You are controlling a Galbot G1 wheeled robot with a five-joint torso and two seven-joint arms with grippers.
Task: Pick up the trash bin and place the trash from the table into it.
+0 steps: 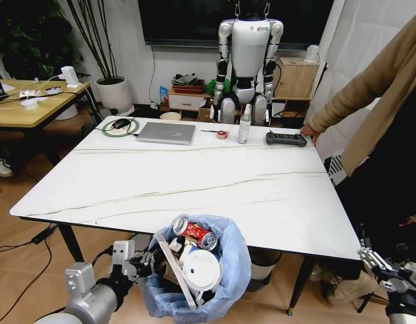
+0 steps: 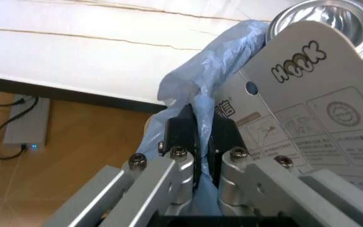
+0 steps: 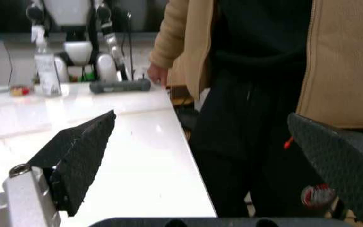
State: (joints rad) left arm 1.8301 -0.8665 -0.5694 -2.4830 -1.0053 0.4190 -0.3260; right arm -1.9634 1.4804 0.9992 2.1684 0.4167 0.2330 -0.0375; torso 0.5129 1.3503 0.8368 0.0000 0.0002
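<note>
The trash bin [image 1: 231, 273], lined with a crinkly light-blue bag, hangs just off the near edge of the white table [image 1: 194, 179]. My left gripper [image 1: 147, 262] is shut on the bin's bag-covered rim, and the left wrist view shows its black fingertips [image 2: 180, 132] pinching the blue plastic [image 2: 216, 61]. Trash lies inside: a crushed red-silver can [image 1: 194, 232], a white round lid [image 1: 201, 270] and a printed cardboard piece [image 2: 307, 113]. My right gripper [image 1: 367, 256] hangs low off the table's right front corner, open and holding nothing, its pads [image 3: 81, 149] wide apart.
At the table's far side lie a laptop [image 1: 166, 132], a clear bottle [image 1: 244, 125], a black controller [image 1: 286, 139] and a small red roll [image 1: 222, 134]. A person stands at the right edge, hand [image 1: 307, 133] on the table. A wooden desk [image 1: 32, 104] stands left.
</note>
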